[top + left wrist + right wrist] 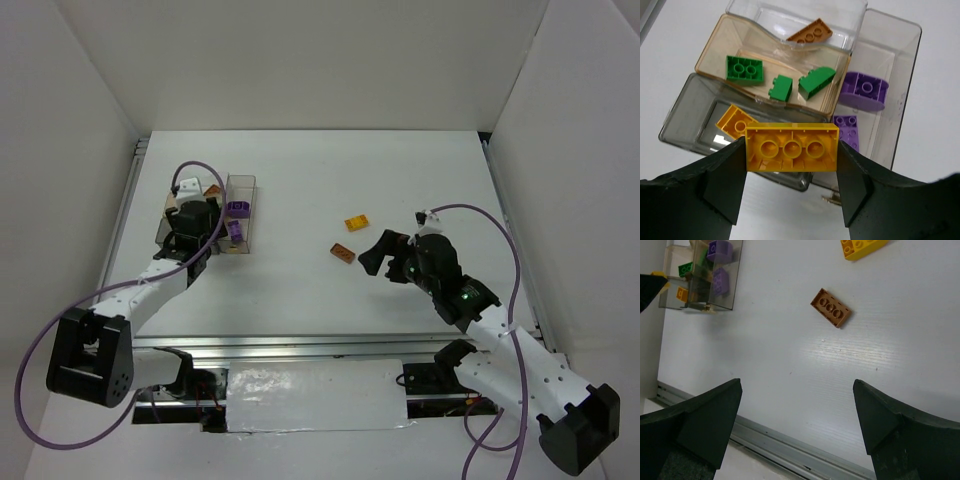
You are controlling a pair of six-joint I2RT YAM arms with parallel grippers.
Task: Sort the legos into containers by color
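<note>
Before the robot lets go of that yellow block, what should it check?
1. Grip: the small yellow plastic brick sits squarely between the fingers of the left gripper. Ok.
2. Right colour: the smoky grey plastic bin below already holds a yellow brick. Ok.
3. Aim: whether the held brick hangs fully over that bin and not its near rim. Cannot tell.
4. No mix-ups: the green pieces share the amber-tinted bin, and the purple bricks share the narrow clear bin. Ok.
5. Other arm: the right gripper is open and far from the bins. Ok.
</note>
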